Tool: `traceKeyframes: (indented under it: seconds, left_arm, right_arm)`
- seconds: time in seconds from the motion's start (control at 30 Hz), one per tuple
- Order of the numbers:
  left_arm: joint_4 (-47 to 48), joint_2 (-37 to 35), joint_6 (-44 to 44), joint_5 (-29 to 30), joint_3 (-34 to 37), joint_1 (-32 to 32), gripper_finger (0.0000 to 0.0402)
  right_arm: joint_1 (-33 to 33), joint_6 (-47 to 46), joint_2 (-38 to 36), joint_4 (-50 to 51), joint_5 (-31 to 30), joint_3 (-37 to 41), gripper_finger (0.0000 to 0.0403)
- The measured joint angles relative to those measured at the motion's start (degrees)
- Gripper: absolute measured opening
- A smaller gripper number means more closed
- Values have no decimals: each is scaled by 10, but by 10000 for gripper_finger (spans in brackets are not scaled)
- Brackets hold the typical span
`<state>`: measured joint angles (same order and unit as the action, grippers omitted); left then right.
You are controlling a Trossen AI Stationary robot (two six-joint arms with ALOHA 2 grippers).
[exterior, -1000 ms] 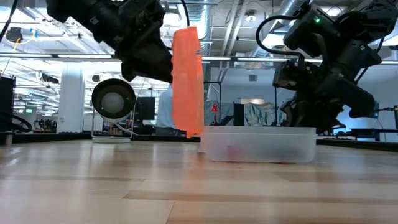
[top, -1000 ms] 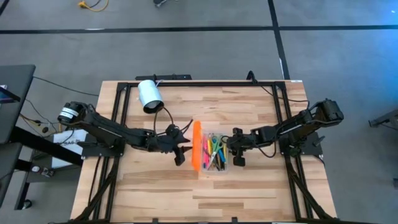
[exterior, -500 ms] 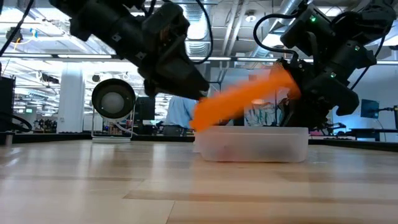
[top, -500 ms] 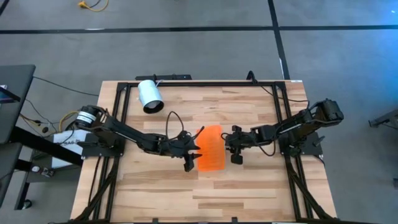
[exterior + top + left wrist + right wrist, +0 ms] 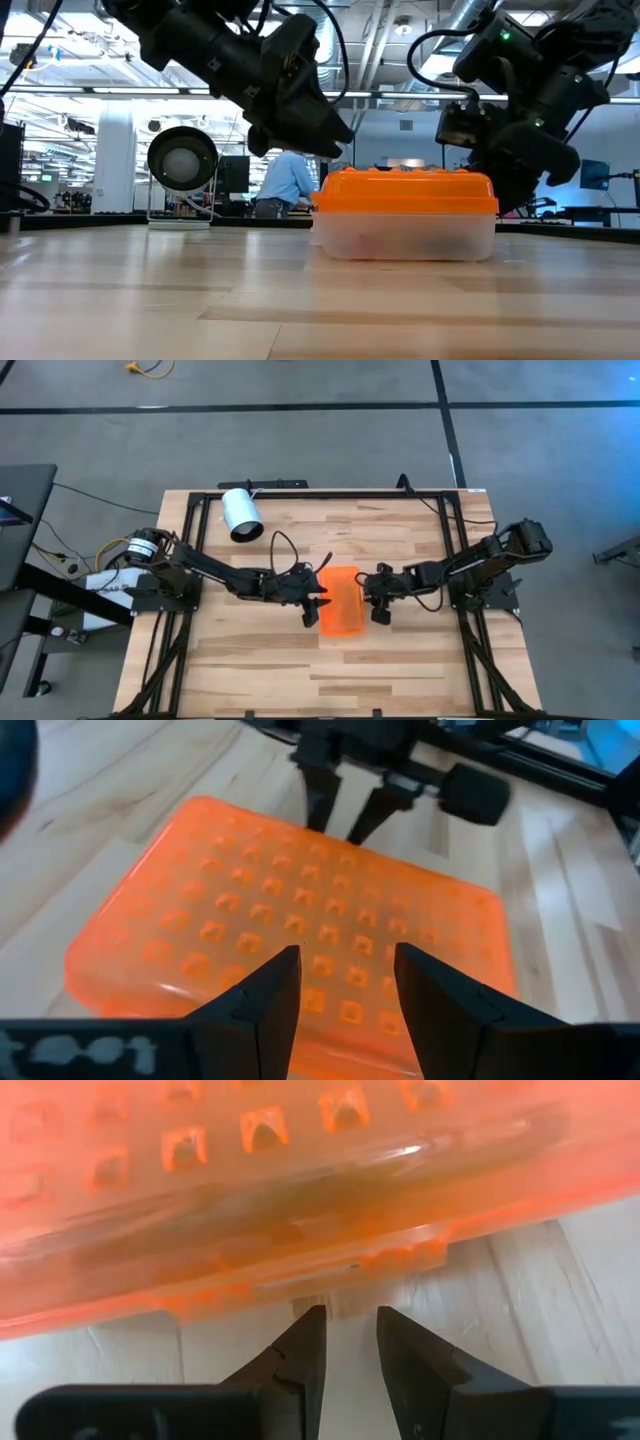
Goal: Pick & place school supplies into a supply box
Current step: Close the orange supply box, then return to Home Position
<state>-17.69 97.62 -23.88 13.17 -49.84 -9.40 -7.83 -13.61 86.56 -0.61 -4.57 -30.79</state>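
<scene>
2 arms meet at the middle of the table (image 5: 250,660) in my high view, the left gripper (image 5: 312,603) and right gripper (image 5: 377,603) flanking the orange-lidded supply box (image 5: 342,601). Low view: lid looks seated level on the clear tray. Left wrist view: my fingers (image 5: 262,995) hang spread above the lid, holding nothing. Right wrist view: fingers (image 5: 300,1350) parted at the box's edge, gripping nothing. I judge an unlatched lid could pop up, or a nudge could shove the box.

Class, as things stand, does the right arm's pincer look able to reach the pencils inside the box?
Probably not: the orange lid lies shut over the box, covering them. The right pincer sits just beside its edge.
</scene>
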Motion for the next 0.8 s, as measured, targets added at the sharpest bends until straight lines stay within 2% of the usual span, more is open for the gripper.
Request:
traceKeyframes:
  seconds: [0.27,0.43,0.67,0.8]
  left_arm:
    - [12,0,-3,-9,0,6,153]
    - [3,-6,-20,-9,0,4,153]
    - [9,-37,-26,-8,-45,13,153]
    - [68,-67,-34,-22,-88,25,153]
  right_arm:
    - [0,-50,0,8,-2,0,86]
    - [0,-84,-21,66,-13,0,86]
    - [-13,-88,-133,122,-13,-1,86]
    - [-19,-89,-216,151,-13,-18,86]
